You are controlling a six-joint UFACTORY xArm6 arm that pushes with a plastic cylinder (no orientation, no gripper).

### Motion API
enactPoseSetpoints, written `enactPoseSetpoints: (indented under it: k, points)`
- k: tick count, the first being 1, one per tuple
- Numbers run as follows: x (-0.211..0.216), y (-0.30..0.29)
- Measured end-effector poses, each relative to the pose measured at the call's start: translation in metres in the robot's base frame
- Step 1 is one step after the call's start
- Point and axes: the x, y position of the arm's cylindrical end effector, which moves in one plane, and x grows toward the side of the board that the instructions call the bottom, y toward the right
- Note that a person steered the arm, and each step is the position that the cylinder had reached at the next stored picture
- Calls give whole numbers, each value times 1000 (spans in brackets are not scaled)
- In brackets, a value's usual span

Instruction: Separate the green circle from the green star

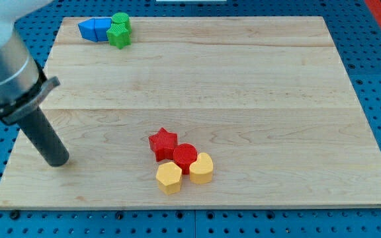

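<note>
The green circle [121,20] sits at the view's top left of the wooden board [243,86]. The green star [118,36] lies just below it and touches it. My tip [57,160] rests on the board near the view's left edge, low down. It is far below and to the left of both green blocks and touches no block.
A blue block [95,28] of unclear shape lies against the left side of the green pair. A red star [163,143], a red circle [184,157], a yellow hexagon [169,177] and a yellow rounded block [202,168] cluster at the bottom middle.
</note>
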Motion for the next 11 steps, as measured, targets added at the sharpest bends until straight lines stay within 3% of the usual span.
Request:
enactPoseSetpoints:
  k: [1,2,3,4,5,9,10,11]
  points:
    - [-2,-2]
    - [-66,-48]
    - [-169,-56]
    - [-224,-56]
    - [-225,-56]
    - [-339,-36]
    - [-343,66]
    - [-326,125]
